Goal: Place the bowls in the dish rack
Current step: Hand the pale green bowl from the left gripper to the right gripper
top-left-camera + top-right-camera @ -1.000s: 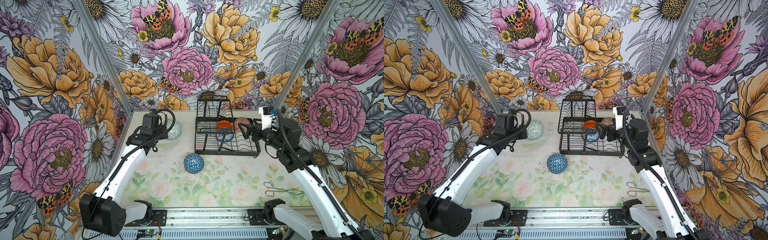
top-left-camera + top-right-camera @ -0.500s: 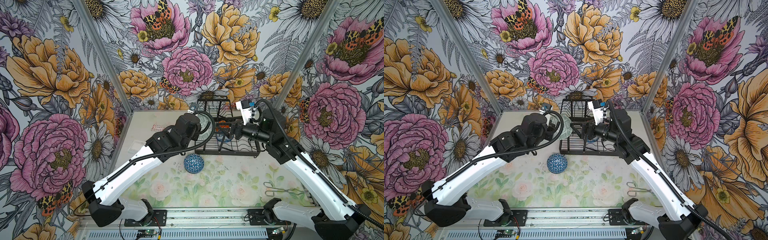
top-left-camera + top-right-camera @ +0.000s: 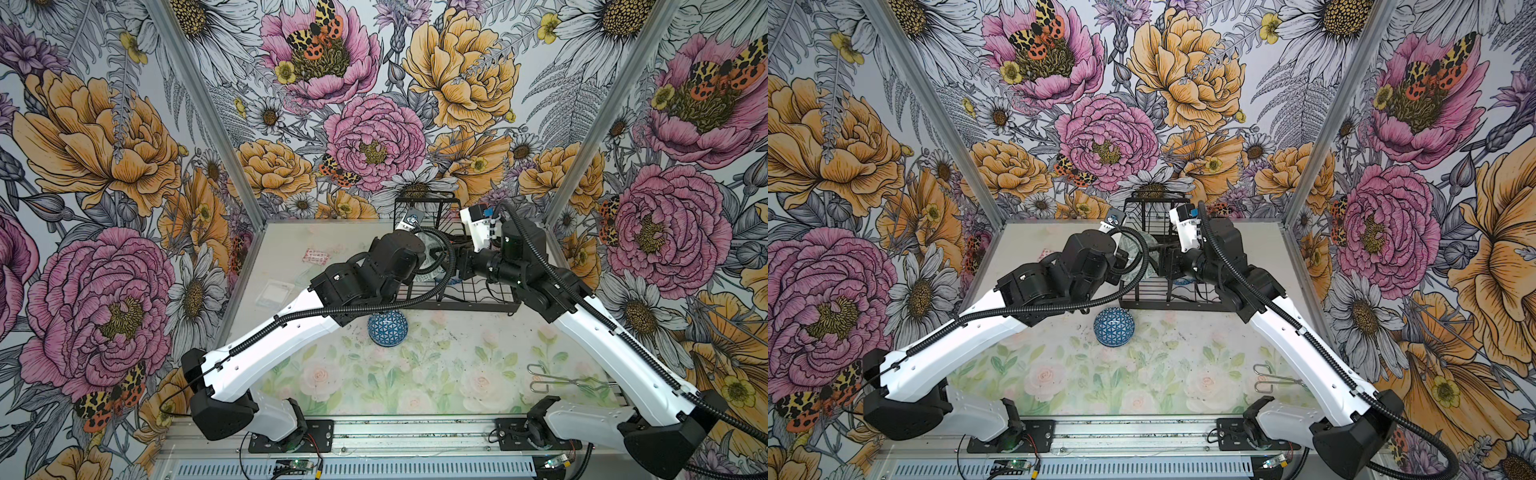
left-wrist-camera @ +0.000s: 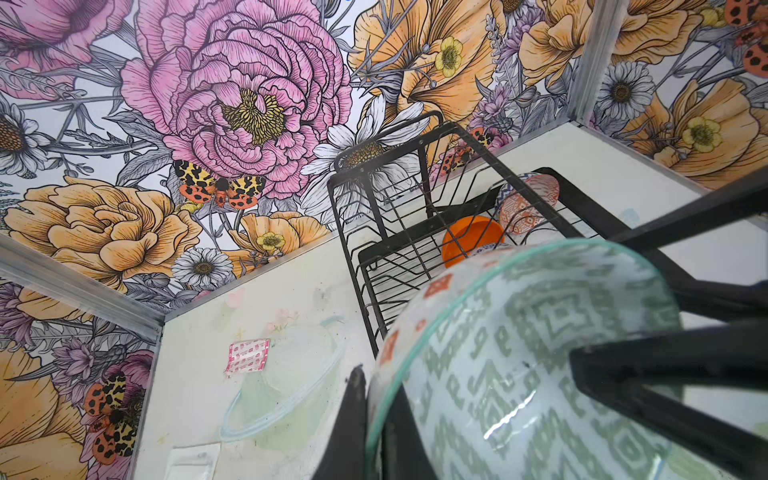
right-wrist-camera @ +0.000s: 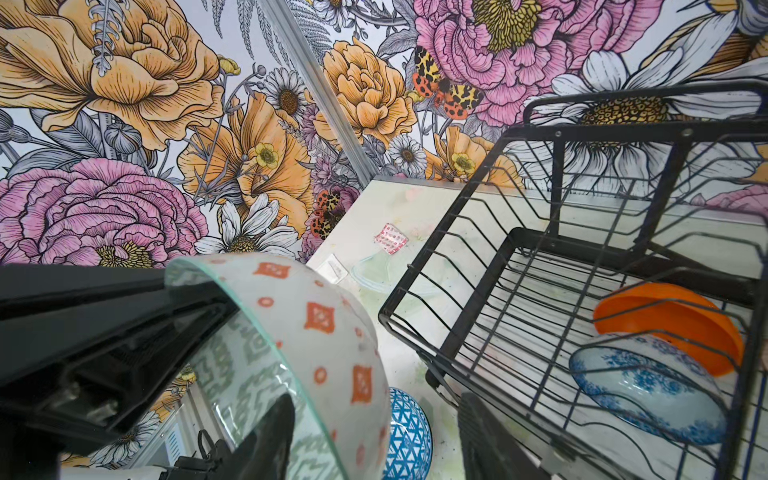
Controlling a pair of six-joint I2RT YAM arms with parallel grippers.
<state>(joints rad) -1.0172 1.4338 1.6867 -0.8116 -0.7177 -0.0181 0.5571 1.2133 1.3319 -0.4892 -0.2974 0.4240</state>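
From the left wrist camera, the left gripper (image 4: 374, 409) was clamped on the rim of the grey-green bowl (image 4: 540, 353). The bowl was tipped up on edge in the air, its patterned inside facing the lens. Across it the right gripper (image 4: 594, 303) straddled the opposite rim, one finger over the inside and one behind the wall. Beyond stood the dish rack (image 4: 374, 216). The orange bowl (image 4: 469, 239) and the orange-white bowl (image 4: 525, 203) leaned in the tray's far slots, and the nearer slots lay bare. A pink packet (image 4: 247, 355) lay on the bench (image 4: 291, 299) beside the rack.

From the right wrist camera, the right gripper's jaws stood apart. One finger was inside the held bowl and the other outside, with a gap showing between it and the wall. The bowl's domed outside faced the rack's open end. In the tray the blue floral bowl (image 5: 648, 399) leaned against the orange bowl. The blue geometric bowl (image 5: 409, 436) sat on the bench below.

In both top views the two wrists met over the rack's left end and hid most of the raised bowl. The blue geometric bowl sat just in front of the rack's front rail, beside the left forearm. The tongs (image 3: 569, 380) lay well apart near the right front corner, and the front of the bench lay open.
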